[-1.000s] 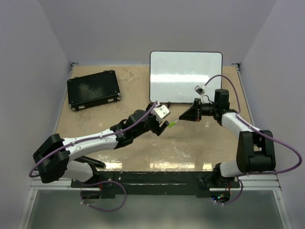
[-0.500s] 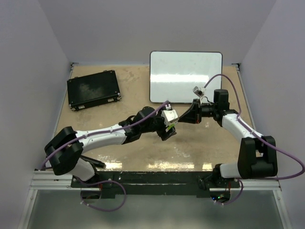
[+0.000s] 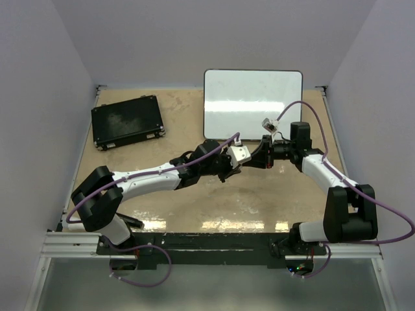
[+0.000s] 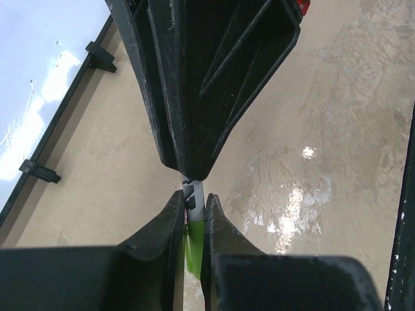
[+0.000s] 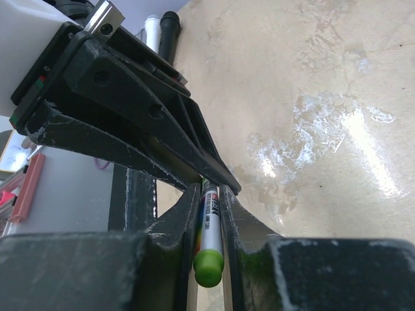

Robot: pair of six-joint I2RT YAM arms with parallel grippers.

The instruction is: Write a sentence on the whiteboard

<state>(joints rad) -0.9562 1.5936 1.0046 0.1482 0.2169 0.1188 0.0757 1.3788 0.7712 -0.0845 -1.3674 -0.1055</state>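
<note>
The whiteboard lies flat at the back of the table, glossy and blank; its black rim also shows in the left wrist view. No sentence is in view. In front of the board both grippers meet tip to tip above the table. My right gripper is shut on the white barrel of a green marker, whose rounded green end points at the camera. My left gripper is shut on the same marker at its green end.
A flat black case lies at the back left. The tabletop is beige with glare patches near the front. Grey walls close in both sides. Small black clips stick out from the whiteboard's rim.
My left arm has swung right to the right gripper, and its jaws have gone from open to shut on the marker's green end. The right gripper has barely moved.
</note>
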